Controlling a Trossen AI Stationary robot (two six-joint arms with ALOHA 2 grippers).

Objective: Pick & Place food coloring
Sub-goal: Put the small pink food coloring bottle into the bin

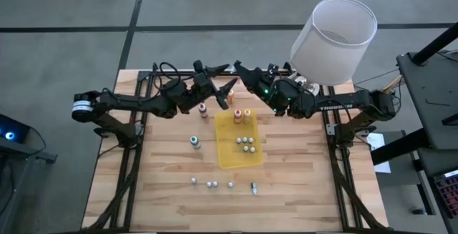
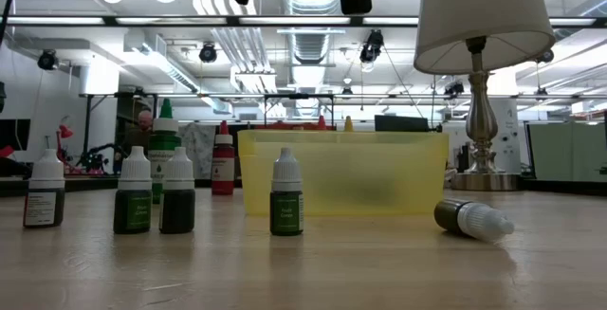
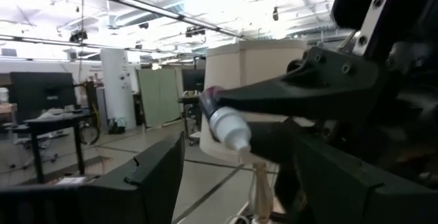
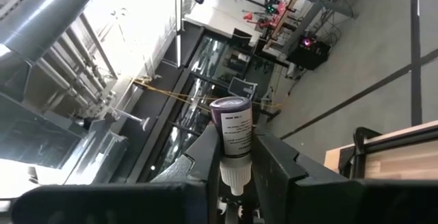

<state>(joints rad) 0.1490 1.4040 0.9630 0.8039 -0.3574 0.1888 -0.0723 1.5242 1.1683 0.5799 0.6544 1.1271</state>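
I am looking across the wooden table (image 2: 313, 272) from its near edge: four small food coloring bottles (image 2: 177, 191) are standing upright in a loose row, and a fifth (image 2: 472, 219) is lying on its side. Behind them the yellow bin (image 1: 238, 138) is carrying more bottles, with a red (image 2: 223, 159) and a green one (image 2: 165, 139) just beside it. Farther back, above the table's far edge, my right gripper (image 4: 236, 157) is pinching a dark purple bottle (image 4: 231, 129) between narrow fingers, cap pointing down and away from my wrist. My left gripper (image 1: 223, 91) is spread wide, holding nothing, facing it closely. The lamp (image 1: 333, 31) is standing behind.
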